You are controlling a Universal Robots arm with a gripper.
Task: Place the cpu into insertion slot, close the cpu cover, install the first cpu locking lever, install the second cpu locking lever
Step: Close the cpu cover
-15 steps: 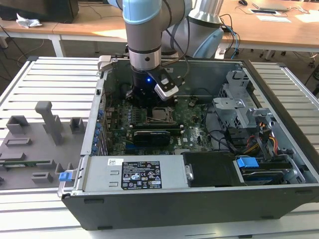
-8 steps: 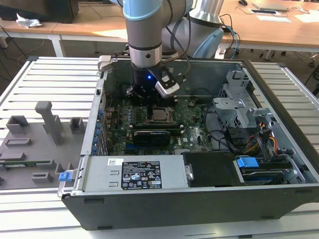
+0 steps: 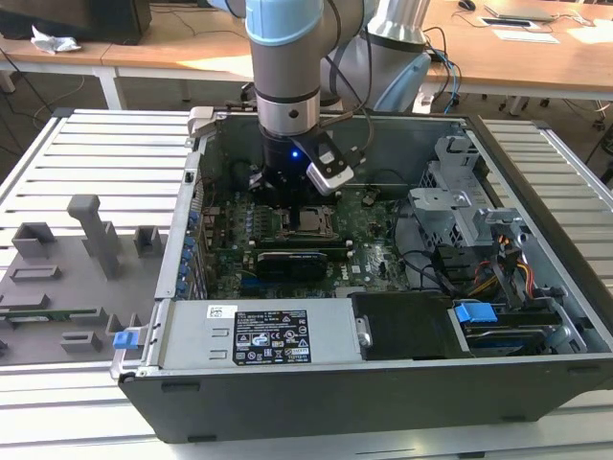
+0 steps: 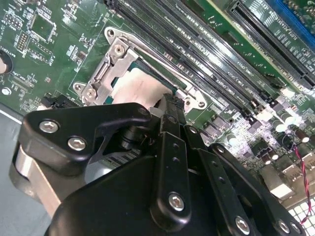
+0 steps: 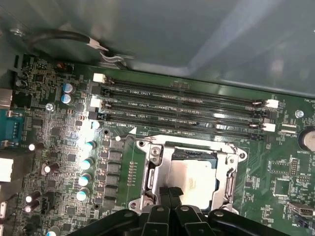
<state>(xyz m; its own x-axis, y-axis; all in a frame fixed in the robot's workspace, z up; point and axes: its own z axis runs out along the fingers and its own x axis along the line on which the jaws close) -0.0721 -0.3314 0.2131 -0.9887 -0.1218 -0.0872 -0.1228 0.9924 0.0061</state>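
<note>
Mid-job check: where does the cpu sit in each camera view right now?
Exterior view: the cpu, mid-board inside the open case.
First wrist view: pale square beside the gripper.
Second wrist view: pale patch beside the gripper.
Shared landmark: the silver frame around it, with long black slots alongside.

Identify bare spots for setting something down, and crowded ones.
Free: the ribbed table beyond the grey fixtures, at the exterior view's left of the case, and at its right. Crowded: inside, around the cpu by the tool.
</note>
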